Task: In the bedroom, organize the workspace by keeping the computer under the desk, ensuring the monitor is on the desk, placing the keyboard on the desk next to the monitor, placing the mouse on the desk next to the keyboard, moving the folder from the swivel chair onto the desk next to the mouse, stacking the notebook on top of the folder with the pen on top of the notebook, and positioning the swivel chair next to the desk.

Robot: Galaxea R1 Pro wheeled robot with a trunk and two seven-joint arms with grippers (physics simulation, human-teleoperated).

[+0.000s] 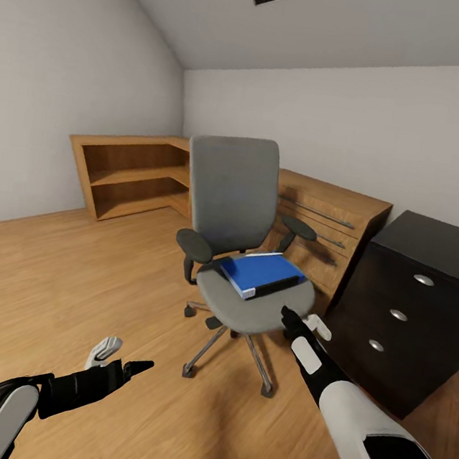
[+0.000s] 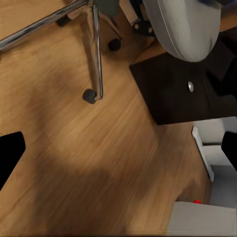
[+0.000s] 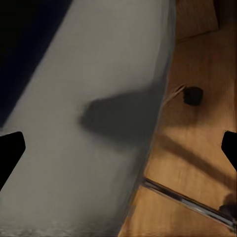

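Both arms wear glossy black and white-grey shells, each ending in a black hand with pale finger pads.

No readable text anywhere here: the blue folder (image 1: 261,273) on the swivel chair (image 1: 241,209) carries no legible label, the black drawer cabinet (image 1: 407,311) shows only plain round knobs, and the wooden desk (image 1: 328,221) bears no markings.

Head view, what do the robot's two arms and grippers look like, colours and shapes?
Both arms have glossy black links with pale grey-white shell panels. The left gripper has one pale ribbed finger and one black pointed finger. The right gripper likewise pairs a black finger with a white one, behind a white wrist panel.
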